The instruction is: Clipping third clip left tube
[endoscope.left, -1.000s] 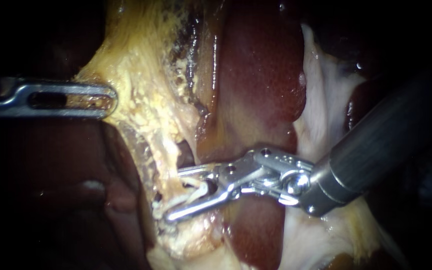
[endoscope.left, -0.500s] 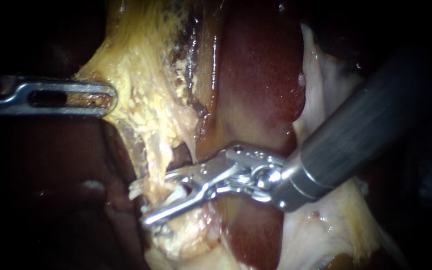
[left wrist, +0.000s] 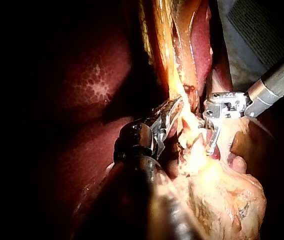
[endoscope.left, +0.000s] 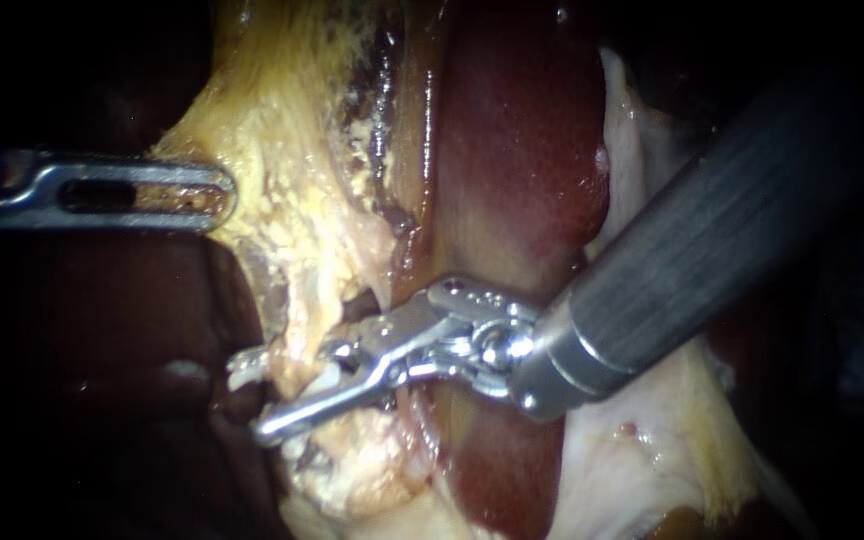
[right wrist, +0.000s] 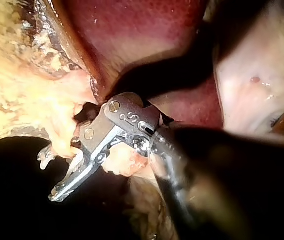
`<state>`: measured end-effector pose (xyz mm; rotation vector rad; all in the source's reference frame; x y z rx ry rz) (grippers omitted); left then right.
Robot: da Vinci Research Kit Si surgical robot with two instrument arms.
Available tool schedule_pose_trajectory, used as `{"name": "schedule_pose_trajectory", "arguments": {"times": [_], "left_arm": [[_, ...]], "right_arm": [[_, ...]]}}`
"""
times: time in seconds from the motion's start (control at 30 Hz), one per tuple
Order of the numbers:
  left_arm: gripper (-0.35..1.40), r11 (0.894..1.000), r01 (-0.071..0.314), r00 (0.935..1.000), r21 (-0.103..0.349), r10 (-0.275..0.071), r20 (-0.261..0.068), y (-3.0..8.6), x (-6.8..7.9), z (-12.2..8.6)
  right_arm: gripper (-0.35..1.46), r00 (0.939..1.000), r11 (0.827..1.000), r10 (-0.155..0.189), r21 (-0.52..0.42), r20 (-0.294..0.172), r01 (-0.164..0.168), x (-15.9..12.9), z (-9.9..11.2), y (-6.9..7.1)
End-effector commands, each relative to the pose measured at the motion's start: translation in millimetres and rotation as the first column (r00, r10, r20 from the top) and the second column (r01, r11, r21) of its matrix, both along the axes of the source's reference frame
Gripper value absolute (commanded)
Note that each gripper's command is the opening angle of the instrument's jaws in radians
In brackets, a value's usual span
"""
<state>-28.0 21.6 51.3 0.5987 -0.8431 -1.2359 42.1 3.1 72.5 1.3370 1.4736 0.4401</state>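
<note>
Sliding further across than a second ago, the shiny silver right instrument (endoscope.left: 272, 395) now has its open claw on both sides of the pale yellow left tube (endoscope.left: 302, 335), small white clip (endoscope.left: 324, 380) ready to squeeze, while the claw of the silver left instrument (endoscope.left: 217, 195) stays pinched on yellow fatty tissue (endoscope.left: 282, 190)

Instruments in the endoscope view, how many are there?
2. The left instrument comes in from the left, jaws shut on yellow tissue. The right instrument comes in from the upper right, jaws open around a pale strand beside the liver. None seems hidden.
</note>
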Motion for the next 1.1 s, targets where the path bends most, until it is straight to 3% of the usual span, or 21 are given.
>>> {"name": "schedule_pose_trajectory", "arguments": {"times": [0.03,0.13,0.4,0.47,0.5,0.53,0.6,0.67,0.73,1.1], "left_arm": [[-0.35,1.000,0.000,1.0000,0.000,0.000,0.000,0.0,0.0,0.0],[-0.35,1.000,0.000,1.0000,0.000,0.000,0.000,0.0,0.0,0.0],[-0.35,1.000,0.000,1.0000,0.000,0.000,0.000,0.0,0.0,0.0],[-0.35,1.000,0.000,1.0000,-0.001,0.000,0.000,-0.1,0.0,0.0],[-0.35,1.000,0.000,1.0000,-0.001,0.000,0.000,-0.1,0.0,0.0],[-0.35,1.000,0.000,1.0000,-0.001,0.000,0.000,-0.1,0.0,0.0],[-0.35,1.000,0.000,1.0000,-0.001,0.000,0.000,-0.1,0.0,0.0],[-0.35,1.000,0.000,1.0000,-0.001,0.000,0.000,-0.1,0.0,0.0],[-0.35,1.000,0.000,1.0000,-0.001,0.000,0.000,-0.1,0.0,0.0],[-0.35,1.000,0.000,1.0000,-0.001,0.000,0.000,-0.1,0.0,0.0]], "right_arm": [[0.47,0.9998,1.000,0.016,0.003,0.014,-0.016,-0.2,0.0,0.5],[0.46,0.9989,0.999,0.025,0.022,0.038,-0.026,-0.6,0.0,1.5],[0.33,0.9933,0.994,0.018,0.108,0.115,-0.030,-0.9,0.9,2.3],[0.17,0.9913,0.992,0.011,0.127,0.131,-0.028,-1.2,1.4,2.5],[-0.18,0.9904,0.991,0.010,0.131,0.138,-0.029,-1.6,1.7,2.6],[-0.35,0.9892,0.990,0.014,0.136,0.146,-0.034,-2.0,1.9,2.7],[-0.35,0.9870,0.989,0.024,0.140,0.159,-0.047,-2.4,2.5,3.0],[-0.35,0.9853,0.987,-0.002,0.156,0.171,-0.025,-2.8,3.1,3.4],[-0.35,0.9796,0.986,-0.001,0.163,0.201,-0.032,-3.2,3.6,3.5],[-0.35,0.9782,0.982,-0.019,0.190,0.207,-0.021,-3.3,3.2,3.2]]}}
